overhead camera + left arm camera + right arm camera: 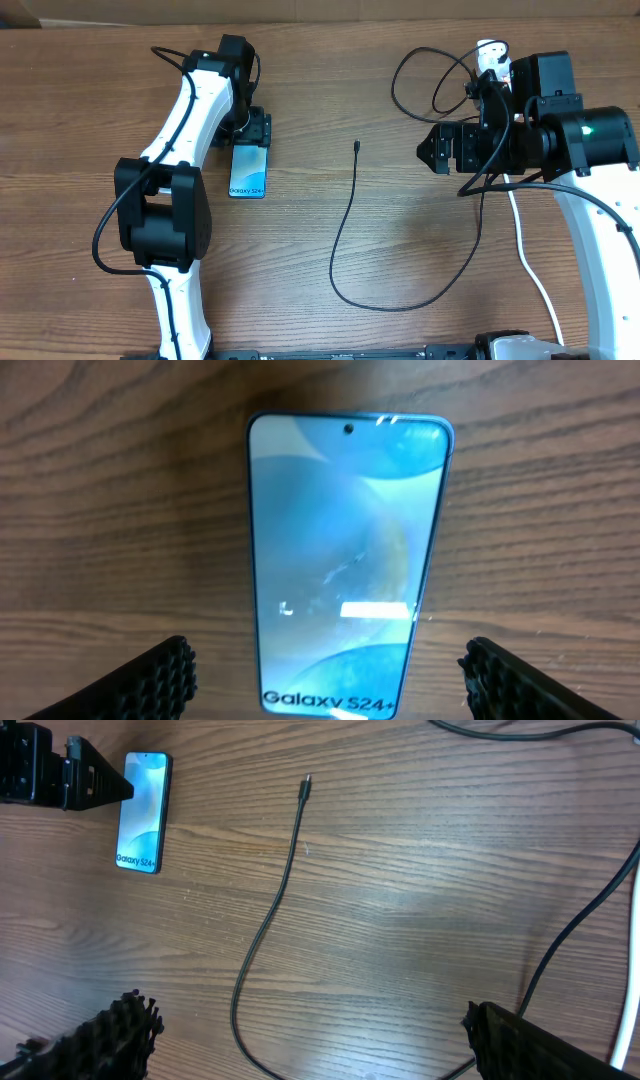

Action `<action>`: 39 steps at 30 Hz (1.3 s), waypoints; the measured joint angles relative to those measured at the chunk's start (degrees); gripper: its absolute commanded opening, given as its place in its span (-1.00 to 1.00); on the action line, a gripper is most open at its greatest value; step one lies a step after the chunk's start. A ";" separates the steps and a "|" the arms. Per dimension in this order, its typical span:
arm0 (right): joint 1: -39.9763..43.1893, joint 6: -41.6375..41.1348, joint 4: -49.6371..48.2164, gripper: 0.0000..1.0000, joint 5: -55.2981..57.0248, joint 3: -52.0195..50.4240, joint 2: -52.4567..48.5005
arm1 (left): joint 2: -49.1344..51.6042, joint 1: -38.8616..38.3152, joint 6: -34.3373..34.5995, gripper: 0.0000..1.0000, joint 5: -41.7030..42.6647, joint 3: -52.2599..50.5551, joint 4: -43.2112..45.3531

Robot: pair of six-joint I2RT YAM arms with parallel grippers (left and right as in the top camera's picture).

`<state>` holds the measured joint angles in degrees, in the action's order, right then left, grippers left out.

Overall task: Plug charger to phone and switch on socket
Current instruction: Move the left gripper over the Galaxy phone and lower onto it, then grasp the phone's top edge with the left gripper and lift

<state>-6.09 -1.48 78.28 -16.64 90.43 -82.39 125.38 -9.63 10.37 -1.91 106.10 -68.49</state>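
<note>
The phone (248, 172) lies flat on the wooden table with its blue-teal screen up. It fills the left wrist view (345, 560) and also shows in the right wrist view (143, 810). My left gripper (250, 130) is open just above the phone's far end, with a finger on each side of it (325, 680) and not touching it. The charger cable (345, 225) lies loose, and its connector tip (357, 146) is mid-table, also seen in the right wrist view (307, 782). My right gripper (432, 150) is open and empty above the table (310, 1040). The white socket (490, 55) is mostly hidden behind my right arm.
The black cable loops near the socket (420, 85) and curves round near the front (400, 305). A thicker white cord (528, 250) runs from the socket toward the front right. My left arm (165, 215) lies along the left side.
</note>
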 measured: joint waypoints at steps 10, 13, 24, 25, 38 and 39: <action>0.00 -0.02 -0.28 1.00 0.04 0.00 0.00 | 0.02 0.00 -0.22 0.64 0.83 -4.13 4.22; 0.00 0.00 -0.33 1.00 0.09 0.00 0.00 | 0.02 0.00 -0.24 0.66 0.81 -5.35 5.84; -0.02 -0.04 -0.87 1.00 0.09 0.00 0.00 | 0.04 -0.04 -1.49 0.68 0.83 -11.47 11.45; -0.02 -0.02 -0.96 1.00 0.11 0.00 0.00 | 0.04 -0.04 -1.55 0.68 0.83 -11.82 11.56; -0.02 -0.04 -1.11 1.00 0.11 0.00 0.00 | -0.13 -0.04 -1.97 0.52 1.49 -13.86 13.62; 0.00 -0.04 -1.16 1.00 0.11 0.00 0.00 | -0.28 -0.04 -1.99 0.49 1.51 -14.14 13.88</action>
<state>-6.09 -1.52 77.12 -16.53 90.43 -82.39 125.10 -9.67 8.38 -0.40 91.96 -54.61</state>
